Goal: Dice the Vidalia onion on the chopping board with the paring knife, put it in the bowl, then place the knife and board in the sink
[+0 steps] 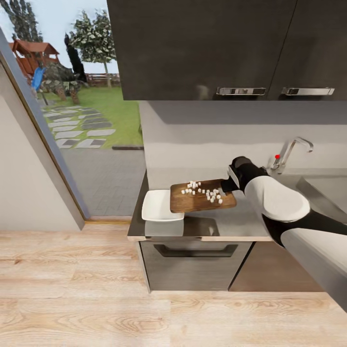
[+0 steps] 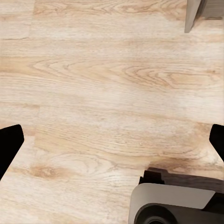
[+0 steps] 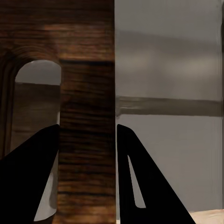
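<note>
The brown chopping board point(image 1: 202, 197) hangs above the grey countertop point(image 1: 226, 226) and casts a shadow on it. Its left end reaches over the right rim of the white bowl point(image 1: 155, 207). Diced onion point(image 1: 205, 192) lies scattered on the board as small white cubes. My right gripper point(image 1: 225, 185) is shut on the board's right end. In the right wrist view the right gripper point(image 3: 87, 128) clamps the wood strip beside the chopping board's point(image 3: 86, 84) handle hole. My left gripper point(image 2: 112, 135) is open over the wooden floor. The sink point(image 1: 330, 185) lies at the far right. The paring knife is out of view.
A chrome tap point(image 1: 291, 149) with a red knob stands behind the sink. Dark wall cabinets point(image 1: 207, 48) hang above the counter. A glass door point(image 1: 72, 111) to the garden is at the left. The robot's base point(image 2: 172, 205) shows under the left gripper.
</note>
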Motion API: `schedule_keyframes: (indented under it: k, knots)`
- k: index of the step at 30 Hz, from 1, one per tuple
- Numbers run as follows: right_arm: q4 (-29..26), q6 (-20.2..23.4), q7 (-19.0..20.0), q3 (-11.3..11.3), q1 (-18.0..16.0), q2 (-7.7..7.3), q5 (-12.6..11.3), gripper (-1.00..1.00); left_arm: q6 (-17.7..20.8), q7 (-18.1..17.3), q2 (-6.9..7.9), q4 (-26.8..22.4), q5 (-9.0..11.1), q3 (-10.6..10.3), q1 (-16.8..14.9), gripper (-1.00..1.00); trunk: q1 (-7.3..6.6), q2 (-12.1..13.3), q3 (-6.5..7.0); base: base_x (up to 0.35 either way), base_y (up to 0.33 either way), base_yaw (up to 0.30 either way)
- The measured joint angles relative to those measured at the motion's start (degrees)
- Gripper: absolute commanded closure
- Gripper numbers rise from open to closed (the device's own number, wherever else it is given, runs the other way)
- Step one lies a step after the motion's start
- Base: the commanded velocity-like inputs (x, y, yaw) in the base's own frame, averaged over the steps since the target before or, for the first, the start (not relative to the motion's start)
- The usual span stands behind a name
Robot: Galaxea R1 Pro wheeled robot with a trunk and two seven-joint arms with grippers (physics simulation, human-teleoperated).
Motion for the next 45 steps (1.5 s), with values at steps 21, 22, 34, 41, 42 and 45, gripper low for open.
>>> schedule_keyframes:
  k: [21,22,34,41,42,45]
  knots:
    - [-0.05,3.17,-3.7,0.11,-4.63,3.61,0.29,1.0,0.0,-0.04,-0.14,0.0,0.01,0.0,0.0,-1.0,0.0,0.01,0.0,0.0,0.0,0.0]
    - [-0.05,3.17,-3.74,0.13,-4.65,3.61,0.33,1.0,0.0,-0.05,-0.15,0.0,0.01,0.0,0.0,-1.0,0.0,0.01,0.0,0.0,0.0,0.0]
    - [-0.03,3.49,-5.39,0.1,-4.65,3.61,0.46,1.0,0.0,-0.06,-0.35,0.0,0.01,0.0,0.0,-1.0,0.0,0.01,0.0,0.0,0.0,0.0]
    - [0.08,3.64,-7.85,0.1,-4.64,3.62,0.74,1.0,0.0,-0.05,-0.35,0.0,0.01,0.0,0.0,-1.0,0.0,0.01,0.0,0.0,0.0,0.0]
    - [0.08,3.64,-7.93,0.09,-4.64,3.62,0.72,1.0,0.0,-0.05,-0.35,0.0,0.01,0.0,0.0,-1.0,0.0,0.01,0.0,0.0,0.0,0.0]
    - [0.08,3.65,-8.12,0.1,-4.65,3.62,0.76,1.0,0.0,-0.05,-0.35,0.0,0.01,0.0,0.0,-1.0,0.0,0.01,0.0,0.0,0.0,0.0]
